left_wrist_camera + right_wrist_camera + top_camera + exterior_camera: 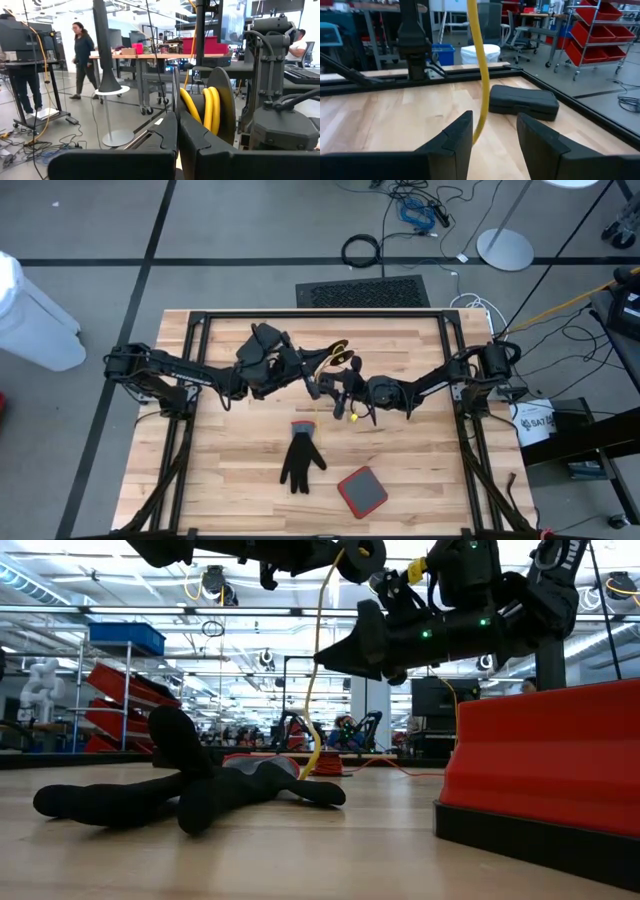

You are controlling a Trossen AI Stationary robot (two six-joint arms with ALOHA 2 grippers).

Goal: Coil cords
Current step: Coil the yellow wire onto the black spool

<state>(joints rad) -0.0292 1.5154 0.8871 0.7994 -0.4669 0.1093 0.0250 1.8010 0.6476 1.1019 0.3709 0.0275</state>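
Wooden table (230,480): one yellow cord (479,65).

Seen from above, the arms' dark links hide most of the yellow cord (338,352), and the small piece at its lower end (353,418) is too small to identify. In the low view, the red block (545,775) is cut off at the right edge, and the left tool (177,145) fills its own camera's foreground, blurred.

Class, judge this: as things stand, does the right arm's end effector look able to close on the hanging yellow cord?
Probably yes. The right end effector is open, and the yellow cord hangs between its fingers with nothing in between. The left end effector, shut, holds the spool above.
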